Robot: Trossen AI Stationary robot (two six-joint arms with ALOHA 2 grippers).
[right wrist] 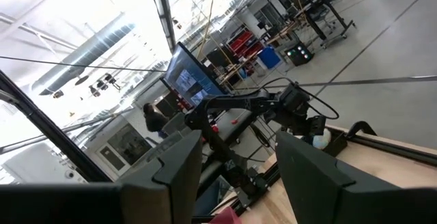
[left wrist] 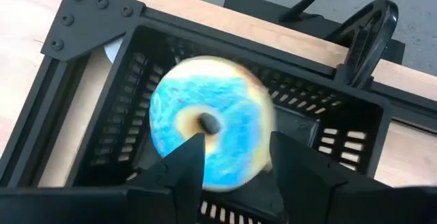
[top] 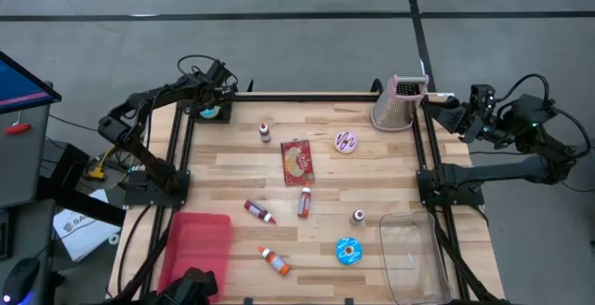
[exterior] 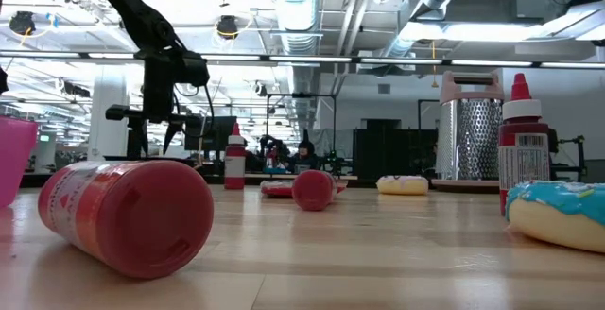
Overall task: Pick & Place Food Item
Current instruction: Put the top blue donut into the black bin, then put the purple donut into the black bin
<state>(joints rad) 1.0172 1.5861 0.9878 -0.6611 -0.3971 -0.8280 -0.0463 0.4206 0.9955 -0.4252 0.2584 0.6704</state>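
One red bottle [exterior: 522, 145] bears an unreadable label; left tool [left wrist: 235, 143] hangs over blue doughnut [left wrist: 205, 125], not gripping it.

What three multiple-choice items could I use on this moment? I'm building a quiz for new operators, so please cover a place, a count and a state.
1. Where is the left gripper?
A. Over the black basket at the table's far left corner
B. Over the pink bin
C. Beside the metal grater

2. How many doughnuts show in the high view?
A. One
B. Two
C. Three

3. How does the red packet lie?
A. Upright on its edge
B. Flat on the table
C. Inside the clear container

Answers:
1 A, the left wrist view shows its fingers above the black basket with a blue doughnut dropping into it.
2 C, a pink doughnut, a blue doughnut on the table, and the one dropping into the basket.
3 B, it lies flat mid-table.
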